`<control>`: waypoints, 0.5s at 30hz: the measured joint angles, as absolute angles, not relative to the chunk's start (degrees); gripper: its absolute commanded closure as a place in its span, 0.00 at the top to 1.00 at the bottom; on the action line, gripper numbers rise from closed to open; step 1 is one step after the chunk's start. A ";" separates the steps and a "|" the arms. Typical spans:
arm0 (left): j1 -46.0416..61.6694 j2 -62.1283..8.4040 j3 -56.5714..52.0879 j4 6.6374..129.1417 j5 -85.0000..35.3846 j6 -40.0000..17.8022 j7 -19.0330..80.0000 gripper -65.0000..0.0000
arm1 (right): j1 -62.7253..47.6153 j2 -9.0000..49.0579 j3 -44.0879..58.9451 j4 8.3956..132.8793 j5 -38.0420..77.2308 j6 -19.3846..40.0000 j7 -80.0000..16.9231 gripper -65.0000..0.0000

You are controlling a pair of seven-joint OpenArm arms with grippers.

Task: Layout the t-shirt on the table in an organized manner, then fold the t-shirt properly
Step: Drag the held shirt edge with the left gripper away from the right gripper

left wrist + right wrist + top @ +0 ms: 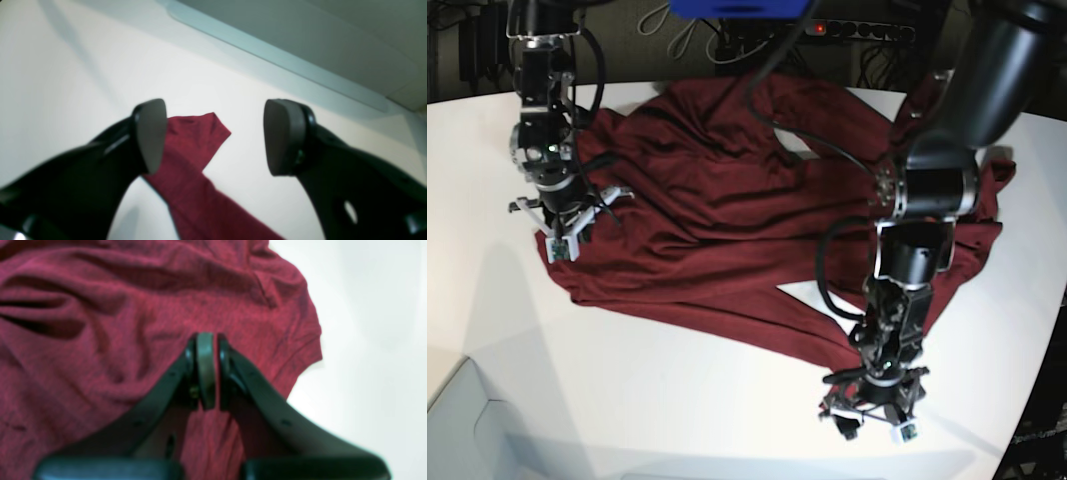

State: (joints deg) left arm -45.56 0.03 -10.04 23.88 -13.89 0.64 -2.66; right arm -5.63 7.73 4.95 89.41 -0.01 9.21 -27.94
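The dark maroon t-shirt [727, 190] lies spread and wrinkled across the white table [627, 400]. One long sleeve runs toward the front right. My left gripper [872, 415] hangs over that sleeve's end. In the left wrist view it [215, 136] is open, and the sleeve cuff [193, 186] lies flat on the table [100, 66] below, touching neither pad. My right gripper [562, 240] is at the shirt's left edge. Its pads [205, 373] are pressed together over the cloth [100, 340], with a thin red sliver between them.
The table's rim [277, 56] and the grey floor beyond run across the top of the left wrist view. A power strip [867, 30] and cables sit behind the table. The table's front left corner drops to a pale surface [462, 420]. White tabletop [367, 340] shows right of the shirt.
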 measured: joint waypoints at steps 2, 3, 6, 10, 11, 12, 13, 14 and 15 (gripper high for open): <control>-42.63 0.05 -10.04 25.71 -13.82 0.62 -2.28 0.68 | -5.63 7.73 4.93 89.47 -0.01 9.19 -27.92 0.01; -41.19 0.12 -10.02 26.44 -13.72 0.58 -2.15 0.68 | -5.63 7.73 4.93 89.49 0.01 9.19 -27.90 0.01; -36.99 0.36 -9.91 28.25 -13.69 0.38 -1.69 0.68 | -5.58 7.75 4.93 89.52 -0.01 9.19 -27.90 0.01; -34.52 0.01 -4.19 28.25 -13.63 0.38 -1.93 0.68 | -5.61 7.75 4.93 89.38 -0.01 9.19 -27.92 0.01; -33.85 0.10 -2.26 28.47 -14.06 0.40 -2.07 0.68 | -5.61 7.75 4.93 89.38 -0.01 9.19 -27.81 0.01; -33.30 0.21 -0.78 28.67 -14.15 0.43 -2.07 0.68 | -5.58 7.73 4.93 89.38 -0.01 9.19 -27.83 0.01; -32.93 0.45 0.23 28.67 -14.15 0.38 -1.96 0.68 | -5.61 7.73 4.93 89.38 -0.01 9.19 -27.86 0.01; -32.69 0.64 0.56 28.67 -14.20 0.32 -1.96 0.67 | -5.61 7.73 4.93 89.36 -0.03 9.19 -27.88 0.01; -32.58 0.71 0.60 28.64 -14.15 0.25 -1.89 0.67 | -5.61 7.75 4.93 89.36 -0.01 9.21 -27.90 0.01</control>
